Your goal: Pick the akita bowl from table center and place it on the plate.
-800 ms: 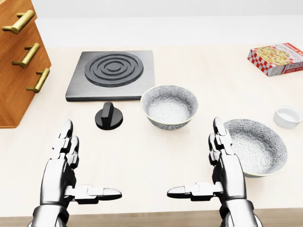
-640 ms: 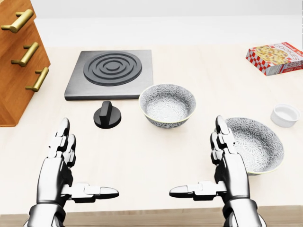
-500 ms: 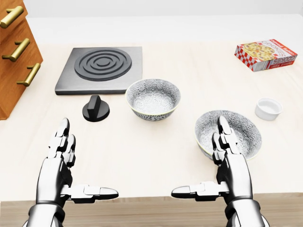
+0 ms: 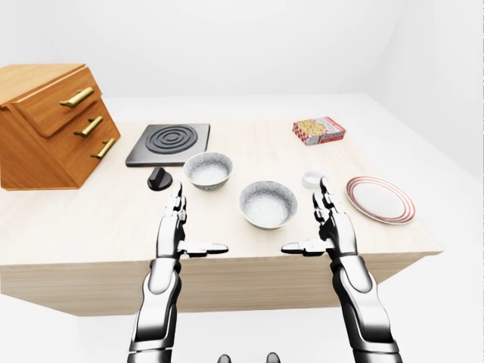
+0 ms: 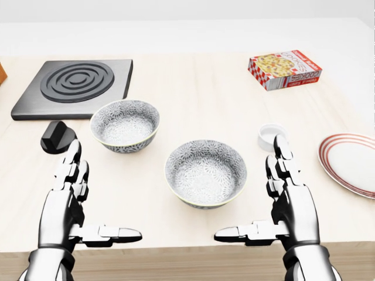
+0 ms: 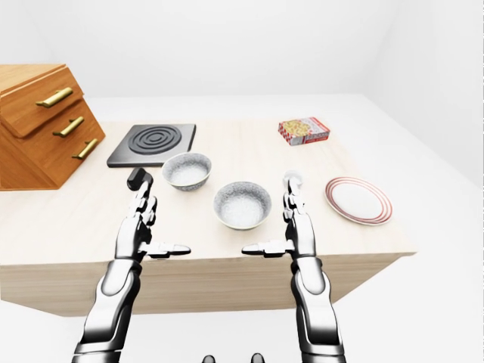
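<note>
both hands hover over the near edge of the table, fingers spread apart and holding nothing. the akita bowl sits between the left hand and the right hand, a little beyond their thumbs and touching neither. a second patterned bowl stands beyond the left hand's fingertips. the plate lies to the right of the right hand's fingers, and a small white cup sits just beyond them.
</note>
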You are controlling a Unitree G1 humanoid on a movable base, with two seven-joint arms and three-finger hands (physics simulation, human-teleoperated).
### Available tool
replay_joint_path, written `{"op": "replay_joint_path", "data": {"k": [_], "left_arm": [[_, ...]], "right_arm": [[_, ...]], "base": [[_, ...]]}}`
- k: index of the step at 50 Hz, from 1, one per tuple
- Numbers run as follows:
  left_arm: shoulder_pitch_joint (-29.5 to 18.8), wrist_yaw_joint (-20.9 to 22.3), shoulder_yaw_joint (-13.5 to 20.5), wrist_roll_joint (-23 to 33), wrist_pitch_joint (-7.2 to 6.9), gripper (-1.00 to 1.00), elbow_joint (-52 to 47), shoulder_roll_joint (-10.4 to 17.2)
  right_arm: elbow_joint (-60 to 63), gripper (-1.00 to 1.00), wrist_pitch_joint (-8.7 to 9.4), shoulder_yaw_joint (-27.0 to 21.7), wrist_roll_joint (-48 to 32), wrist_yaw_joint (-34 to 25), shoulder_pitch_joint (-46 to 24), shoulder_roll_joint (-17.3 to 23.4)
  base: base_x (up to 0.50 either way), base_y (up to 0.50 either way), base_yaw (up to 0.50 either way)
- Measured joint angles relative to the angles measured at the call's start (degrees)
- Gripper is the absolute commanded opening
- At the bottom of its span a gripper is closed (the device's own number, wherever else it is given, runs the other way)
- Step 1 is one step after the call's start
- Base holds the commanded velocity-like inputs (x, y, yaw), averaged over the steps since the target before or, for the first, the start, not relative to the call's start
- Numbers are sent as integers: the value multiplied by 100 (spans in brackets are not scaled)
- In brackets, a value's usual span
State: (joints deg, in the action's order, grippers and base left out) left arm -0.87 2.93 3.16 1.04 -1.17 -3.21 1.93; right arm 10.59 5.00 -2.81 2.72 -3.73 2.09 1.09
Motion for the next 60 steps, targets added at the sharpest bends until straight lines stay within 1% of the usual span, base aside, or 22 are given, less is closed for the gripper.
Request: {"op": "replay_joint_path", "data": {"k": [6, 12, 21, 34, 40, 42, 50, 55, 60], "left_arm": [[-32, 9, 14, 7, -33, 100, -28, 9], [-69, 11, 16, 16, -102, 100, -82, 11], [-119, 6, 18, 24, -197, 100, -149, 12], [18, 3, -1, 54, -92, 100, -175, -6], [54, 8, 5, 53, -47, 100, -163, -7], [61, 12, 12, 48, -8, 100, -132, -5], [79, 28, 32, 35, 107, 100, -41, -18], [92, 36, 49, 36, 138, 100, -24, -1], [56, 22, 93, 74, 125, 100, -8, 37]], "right_arm": [[25, 100, 0, 11, 19, -25, -12, 1], [59, 100, 0, 14, 47, -66, -38, 10], [103, 100, 0, 7, 44, -99, -93, 30], [122, 100, -3, 8, -43, -132, 4, 26], [57, 100, -59, 19, -117, -116, 47, 17], [38, 100, -73, 23, -130, -111, 59, 13], [-22, 100, -150, 41, -150, -98, 114, 17], [-40, 100, -205, 65, -167, -94, 141, 0], [-47, 100, -227, 80, -173, -91, 150, -9]], "base": [[31, -49, 0], [45, -36, 0], [42, -11, 0], [0, 0, 0], [0, 0, 0], [0, 0, 0], [31, -21, 0], [0, 0, 0], [0, 0, 0]]}}
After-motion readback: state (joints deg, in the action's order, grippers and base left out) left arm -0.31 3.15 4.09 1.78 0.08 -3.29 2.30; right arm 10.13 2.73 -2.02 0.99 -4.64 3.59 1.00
